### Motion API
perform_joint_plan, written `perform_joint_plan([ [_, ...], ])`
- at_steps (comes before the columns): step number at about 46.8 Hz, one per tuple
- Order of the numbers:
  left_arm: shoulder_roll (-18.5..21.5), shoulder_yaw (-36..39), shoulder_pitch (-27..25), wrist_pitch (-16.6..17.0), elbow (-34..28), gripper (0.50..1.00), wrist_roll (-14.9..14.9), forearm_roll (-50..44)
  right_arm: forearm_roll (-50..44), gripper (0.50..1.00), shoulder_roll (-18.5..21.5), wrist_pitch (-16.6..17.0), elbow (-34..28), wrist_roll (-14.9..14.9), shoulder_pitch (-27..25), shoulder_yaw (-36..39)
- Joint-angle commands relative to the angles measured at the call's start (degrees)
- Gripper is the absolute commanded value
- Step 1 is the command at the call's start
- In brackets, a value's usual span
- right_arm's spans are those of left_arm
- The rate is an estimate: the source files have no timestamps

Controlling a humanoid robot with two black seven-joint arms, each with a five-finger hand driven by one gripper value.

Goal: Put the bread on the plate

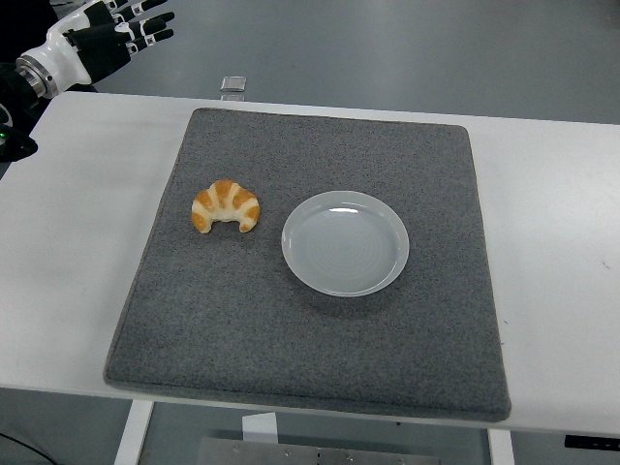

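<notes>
So the biggest thing on view is the white table (pixel 557 252), running edge to edge across the picture, with grey floor behind it. Most of its middle is covered by a dark grey felt-looking mat (pixel 320 339), roughly square, sitting flat and a bit closer to the near edge than the far one.

On the mat, a little right of centre, there's a round white plate (pixel 345 243). It's shallow, glossy, with nothing in it, and it lies flat.

Just to the left of the plate, apart from it with a strip of bare mat between, is the bread (pixel 226 205), which is a croissant, golden brown with pale stripes. Its long axis runs pretty much left to right, maybe tipped slightly so the right tip sits a touch nearer the camera. The humped back faces the far side of the table and both tips curl down toward the near edge, so the hollow of the curve opens toward the robot. It's resting on the mat, not on the plate.

Up in the top left corner, the left hand (pixel 114 34) is off beyond the table's far-left corner, well apart from the croissant. Fingers are stretched out and spread, pointing right, holding nothing.

Smallest bit: a little clear, boxy object (pixel 232 84) sits at the table's far edge, just behind the mat. Can't tell what it is.
</notes>
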Motion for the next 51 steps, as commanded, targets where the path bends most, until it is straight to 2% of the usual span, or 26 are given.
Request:
perform_joint_plan([
  [1,1.6,0.0,-0.2,0.0,-2.7,1.0,-0.1,5.2,0.0,0.952,0.0,0.0,0.0,0.0,0.0,0.0],
  [10,7.3,0.0,-0.2,0.0,-11.9,1.0,-0.1,16.7,0.0,0.954,0.0,0.0,0.0,0.0,0.0,0.0],
  [22,13.8,0.0,0.5,0.0,-23.1,1.0,-0.5,25.9,0.0,0.952,0.0,0.0,0.0,-0.1,0.0,0.0],
  [33,19.7,-0.1,3.7,0.0,-33.9,1.0,-1.6,33.2,0.0,0.952,0.0,0.0,0.0,0.0,0.0,0.0],
  [37,20.7,-0.1,4.9,2.5,-36.7,0.999,-2.5,36.2,0.0,0.952,0.0,0.0,0.0,0.0,0.0,0.0],
  [41,20.9,0.0,6.8,6.8,-39.2,1.0,-3.0,39.1,0.0,0.952,0.0,0.0,0.0,0.0,0.0,0.0],
  [45,20.9,0.0,8.6,10.7,-41.1,1.0,-3.0,42.0,0.0,0.952,0.0,0.0,0.0,0.0,0.0,0.0],
  [51,20.8,0.0,10.7,14.8,-43.9,1.0,-3.0,47.3,0.0,0.952,0.0,0.0,0.0,0.0,0.0,0.0],
])
